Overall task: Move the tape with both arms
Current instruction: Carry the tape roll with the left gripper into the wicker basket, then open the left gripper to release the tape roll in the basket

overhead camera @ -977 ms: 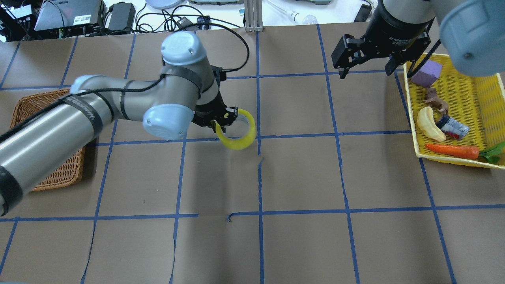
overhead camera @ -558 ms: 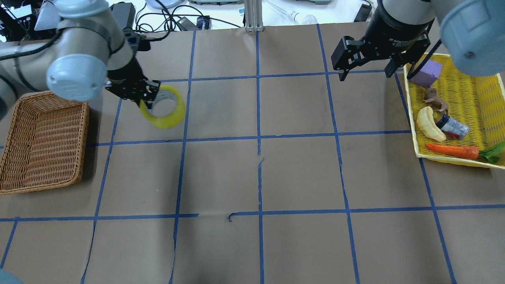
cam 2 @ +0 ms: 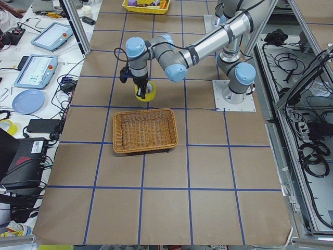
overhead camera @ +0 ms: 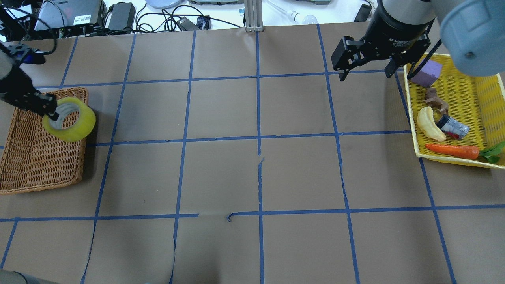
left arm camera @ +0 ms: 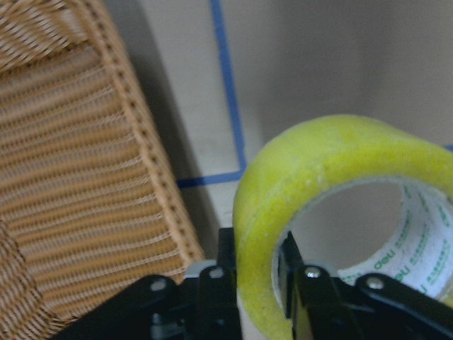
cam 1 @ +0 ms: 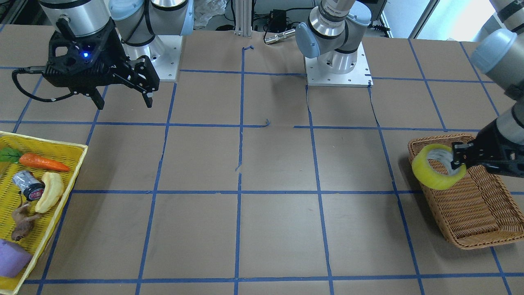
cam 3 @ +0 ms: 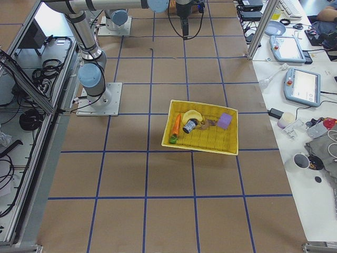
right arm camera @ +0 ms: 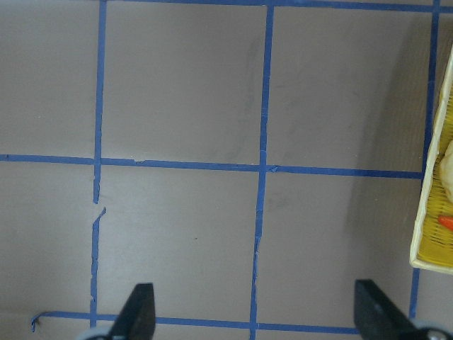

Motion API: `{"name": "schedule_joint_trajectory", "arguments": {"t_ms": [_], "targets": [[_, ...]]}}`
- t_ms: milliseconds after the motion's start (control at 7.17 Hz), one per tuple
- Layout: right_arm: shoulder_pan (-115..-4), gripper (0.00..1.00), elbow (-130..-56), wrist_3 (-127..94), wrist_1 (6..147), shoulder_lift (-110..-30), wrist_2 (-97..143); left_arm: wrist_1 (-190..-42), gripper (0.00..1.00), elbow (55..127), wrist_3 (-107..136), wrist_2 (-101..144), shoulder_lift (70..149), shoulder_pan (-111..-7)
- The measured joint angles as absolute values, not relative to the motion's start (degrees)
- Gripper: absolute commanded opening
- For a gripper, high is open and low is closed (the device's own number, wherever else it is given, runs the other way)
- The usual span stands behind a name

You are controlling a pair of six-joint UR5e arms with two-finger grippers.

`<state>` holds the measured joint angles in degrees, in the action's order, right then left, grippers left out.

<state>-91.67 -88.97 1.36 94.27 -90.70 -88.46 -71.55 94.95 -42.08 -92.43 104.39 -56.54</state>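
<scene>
The yellow-green tape roll (overhead camera: 70, 119) with its white core hangs in the air at the inner rim of the brown wicker basket (overhead camera: 27, 157). My left gripper (overhead camera: 50, 111) is shut on the roll's wall, one finger inside the ring and one outside, as the left wrist view shows (left arm camera: 258, 280). The roll also shows in the front-facing view (cam 1: 437, 166), the left wrist view (left arm camera: 333, 177) and the exterior left view (cam 2: 145, 91). My right gripper (overhead camera: 365, 73) is open and empty, high above the table next to the yellow tray (overhead camera: 473, 161); its fingertips (right arm camera: 138, 312) frame bare table in the right wrist view.
The yellow tray (cam 1: 71, 164) holds a purple block (overhead camera: 427, 73), a banana (overhead camera: 430, 124), a carrot (overhead camera: 453, 150), a small can and a brown toy. Brown paper with blue grid lines covers the table. Cables and devices lie beyond the far edge.
My left arm has swung far to the left with the tape, from the table's middle to the wicker basket's rim. The right arm has not moved.
</scene>
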Motion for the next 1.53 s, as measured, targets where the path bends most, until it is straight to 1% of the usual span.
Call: {"name": "schedule_joint_trajectory", "arguments": {"t_ms": [279,419,698,837,977,1116,1395,1535], "targets": [[-91.67,1.00,-88.95,1.35,94.26,-90.70,-88.43,-67.39,0.01,94.77,-51.96,-91.17,107.79,-48.77],[-91.67,1.00,-88.95,1.38,94.28,-90.70,-88.42,-65.37,0.03,94.75,-53.96,-90.47,110.11,-47.31],[-91.67,1.00,-88.95,1.36,94.29,-90.70,-88.42,-61.95,0.46,94.75,-54.52,-88.48,114.15,-46.63],[-91.67,1.00,-88.95,1.38,94.27,-90.70,-88.42,-60.18,0.55,94.80,-54.09,-87.97,115.52,-46.64],[-91.67,1.00,-88.96,1.38,94.28,-90.70,-88.42,-59.31,0.78,94.82,-53.19,-87.77,116.22,-46.73],[-91.67,1.00,-88.99,1.37,94.30,-90.70,-88.42,-58.93,0.95,94.82,-52.12,-87.73,116.45,-46.89],[-91.67,1.00,-89.02,1.40,94.34,-90.70,-88.36,-58.93,0.95,94.68,-50.84,-87.79,115.05,-48.59],[-91.67,1.00,-89.03,1.40,94.33,-90.70,-88.34,-60.26,0.95,94.04,-50.56,-87.93,113.08,-50.98]]}}
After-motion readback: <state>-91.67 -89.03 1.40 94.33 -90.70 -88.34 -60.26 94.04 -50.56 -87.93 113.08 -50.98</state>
